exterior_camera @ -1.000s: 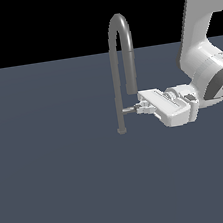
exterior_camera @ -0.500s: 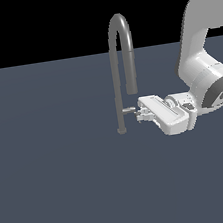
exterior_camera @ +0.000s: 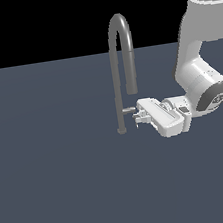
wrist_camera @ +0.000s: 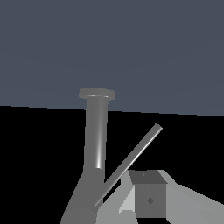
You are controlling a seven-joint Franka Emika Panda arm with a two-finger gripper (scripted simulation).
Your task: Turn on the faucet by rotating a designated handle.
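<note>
A flat, dark slate-blue counter [exterior_camera: 60, 192] fills the lower part of the exterior view, plain and unmarked, with nothing but black behind its far edge. The faucet [exterior_camera: 120, 72] rises from the counter's middle, nearer the far edge than the near one: a slim grey stem, an arch that reaches up into the black, and a thicker spray head hanging on the shorter leg toward the exterior view's right. Low on the stem, the handle [exterior_camera: 128, 110] juts sideways toward the exterior view's right. The white arm comes in from that side, dropping steeply from above, and the gripper [exterior_camera: 138, 118] sits at the handle's tip, seemingly touching it from just below. Whether the jaws are open or closed, I cannot tell. In the wrist view, one grey fingertip [wrist_camera: 148, 199] shows close beside the faucet's stem [wrist_camera: 96, 135].
</note>
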